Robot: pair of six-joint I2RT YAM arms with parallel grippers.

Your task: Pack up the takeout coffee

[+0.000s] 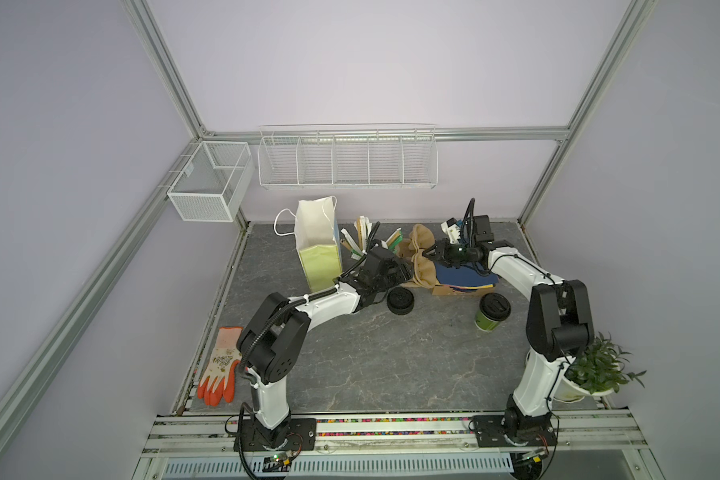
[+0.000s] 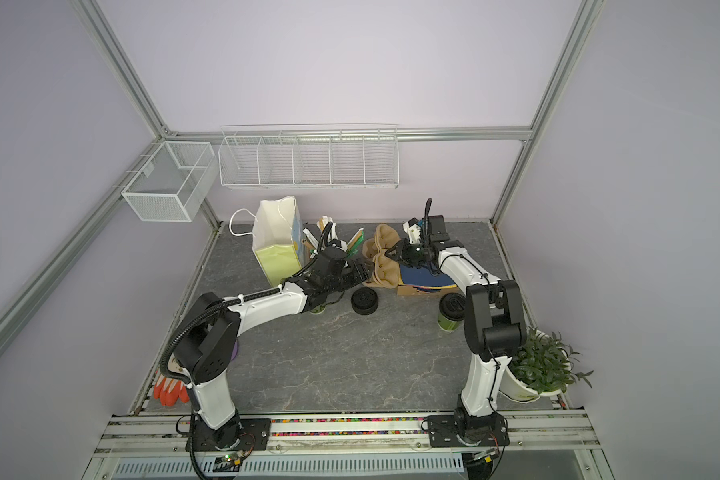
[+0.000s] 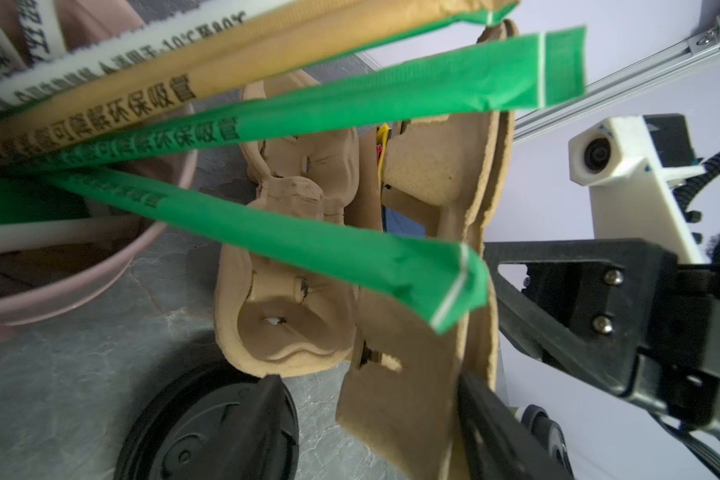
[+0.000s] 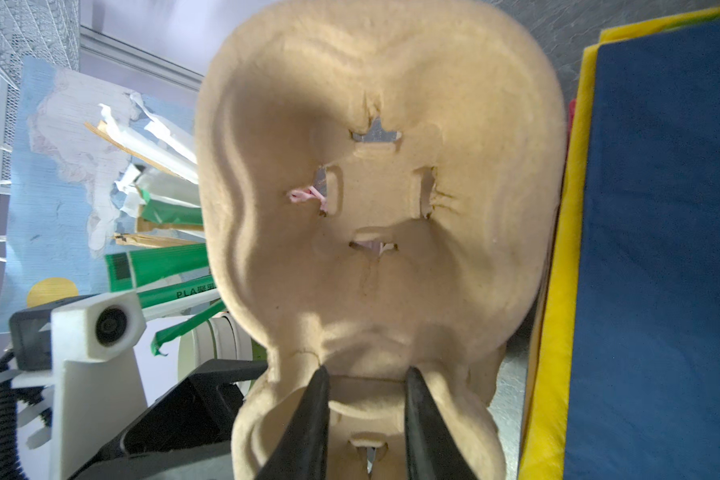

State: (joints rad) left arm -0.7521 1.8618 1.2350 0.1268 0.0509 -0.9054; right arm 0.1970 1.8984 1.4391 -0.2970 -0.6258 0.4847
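Only the right wrist view shows the right pincer (image 4: 364, 374) clenched on the pulp carrier (image 4: 371, 208) (left pincer (image 3: 368, 378) gapes astride its edge); one takeout coffee (image 1: 492, 312) stands apart from both.

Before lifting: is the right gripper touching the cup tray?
Touching. Right wrist view: the right gripper pinches the cup tray at its narrow middle, no gap.

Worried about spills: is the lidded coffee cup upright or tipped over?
Upright. In both top views the cup stands on its base on the table, black lid on top.
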